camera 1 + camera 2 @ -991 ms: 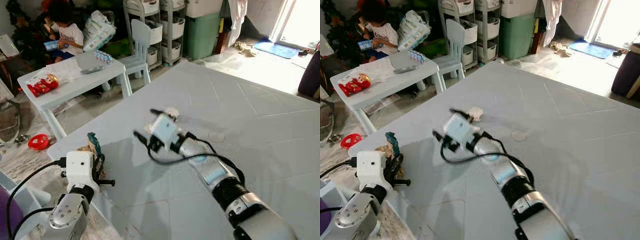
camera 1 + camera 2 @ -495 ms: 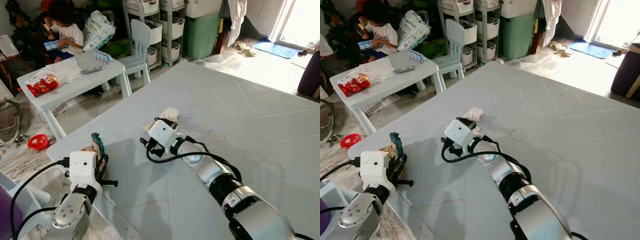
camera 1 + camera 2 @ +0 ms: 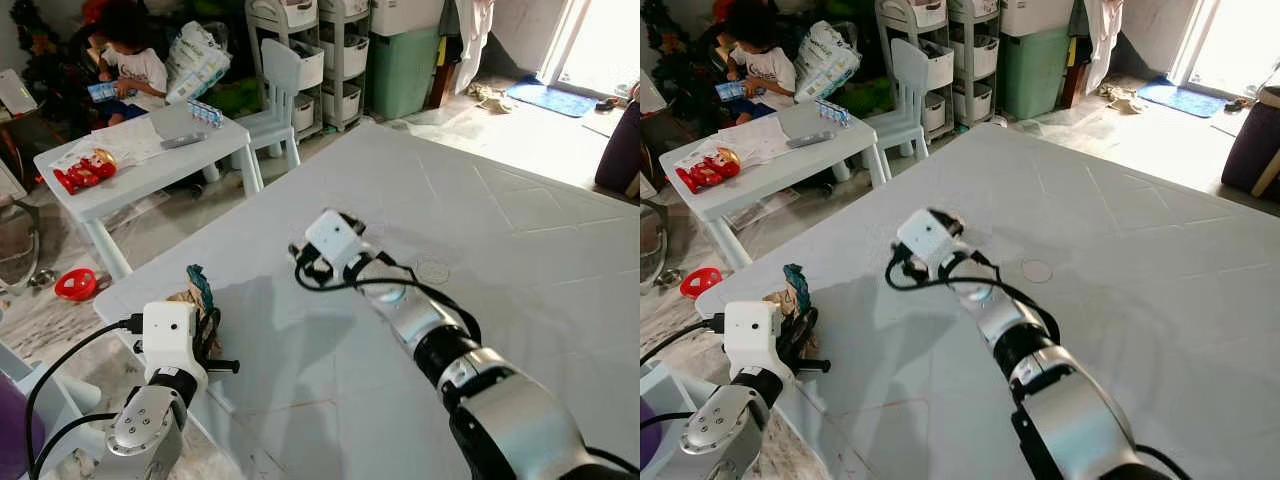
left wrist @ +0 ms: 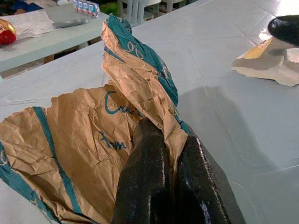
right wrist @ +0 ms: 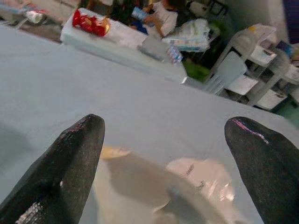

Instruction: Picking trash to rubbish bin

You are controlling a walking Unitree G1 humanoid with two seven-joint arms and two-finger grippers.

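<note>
A crumpled brown paper bag with teal print is pinched in my left gripper, shut on it at the near left corner of the big grey table. In the left eye view that bag sticks up above the left gripper. My right gripper is open near the table's middle, its fingers spread wide just above a crumpled pale paper wrapper. The same wrapper lies flat on the table in the left wrist view. In the left eye view the right gripper covers the wrapper.
A small white table with a red packet stands off the left, a person sitting behind it. A white child's chair, drawer shelves and a green bin stand further back. A red object lies on the floor.
My right gripper has moved forward across the table and now sits over the pale wrapper, hiding it from the head views. The left gripper still holds the bag in place.
</note>
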